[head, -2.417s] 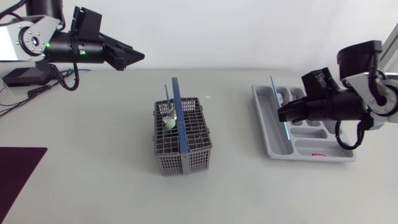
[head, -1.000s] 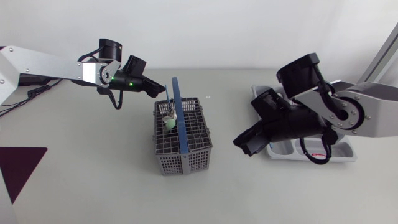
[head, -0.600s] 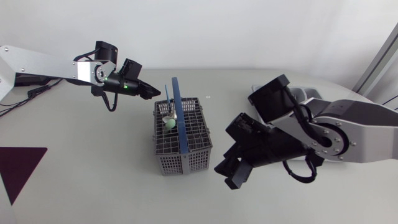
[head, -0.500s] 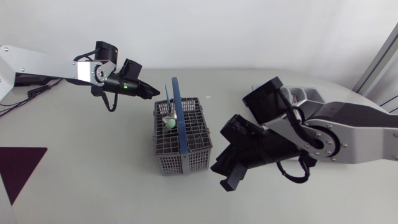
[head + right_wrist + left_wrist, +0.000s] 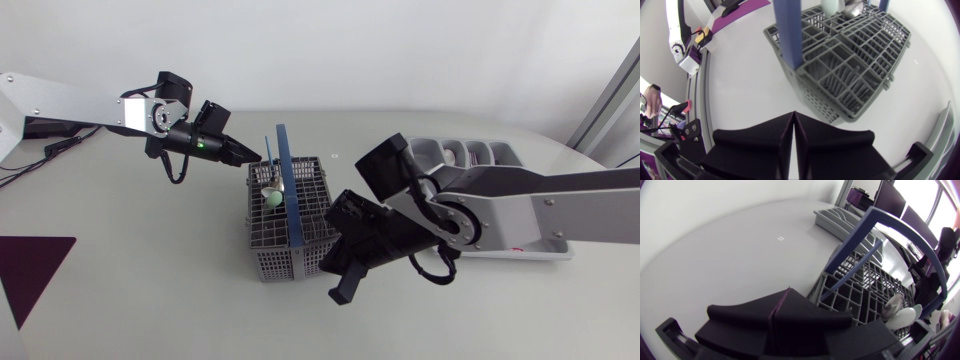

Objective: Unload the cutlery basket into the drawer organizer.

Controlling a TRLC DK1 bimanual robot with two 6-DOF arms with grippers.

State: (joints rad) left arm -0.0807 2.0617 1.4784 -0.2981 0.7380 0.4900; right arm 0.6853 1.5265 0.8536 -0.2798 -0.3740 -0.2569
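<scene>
STATUS: unloading unfinished | cutlery basket (image 5: pixel 280 262) mid-tabletop, with a pale spoon (image 5: pixel 272 200) and a thin blue utensil (image 5: pixel 267 150) inside | drawer organizer (image 5: pixel 500 152) well apart, mostly hidden by our right arm (image 5: pixel 500 200), so we cannot verify its contents | left jaws pressed together, empty, beside the basket's far corner | right jaws pressed together, empty, at its near side.

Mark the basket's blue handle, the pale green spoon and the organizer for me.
blue handle (image 5: pixel 290 195): head view, middle of the bar over the basket.
pale green spoon (image 5: pixel 272 199): head view, its bowl, standing up beside the handle.
organizer (image 5: pixel 480 155): head view, far compartments showing beyond the right arm.
</scene>
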